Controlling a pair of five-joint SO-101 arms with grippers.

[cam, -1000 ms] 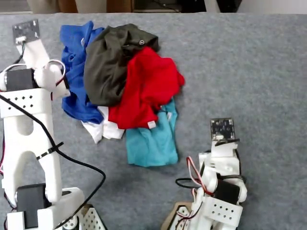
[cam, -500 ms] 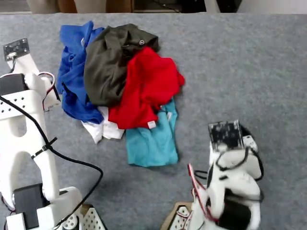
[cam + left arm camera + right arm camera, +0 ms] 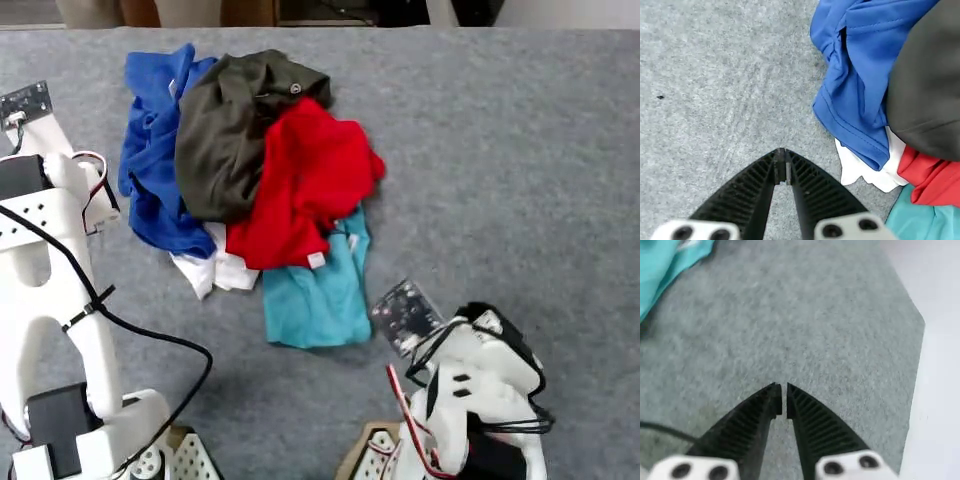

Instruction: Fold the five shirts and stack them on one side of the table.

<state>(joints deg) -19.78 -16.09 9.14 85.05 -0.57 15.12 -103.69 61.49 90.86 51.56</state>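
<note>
Since a second earlier, the right arm had swung its wrist round from facing straight up the table towards the teal shirt, and the left arm had drawn its wrist outward, off the edge of the blue shirt and closer to the table's left side. None of the five shirts had shifted.

Much of the heap was covered. The white shirt showed no more than a corner poking out from under the blue and red ones. The red shirt lay over the top of the teal one, and the dark grey shirt overlapped both the blue and the red. From above, each wrist hid its own fingers.

All five lay unfolded in one pile on the left half of the grey table. The left gripper hung above bare felt just beside the blue shirt's hem, touching no cloth, with its jaws pressed together on nothing. The right gripper was likewise closed and empty, a thin slit between its tips. It sat above bare felt near the table's edge, with the teal shirt off to one side and apart from it.
</note>
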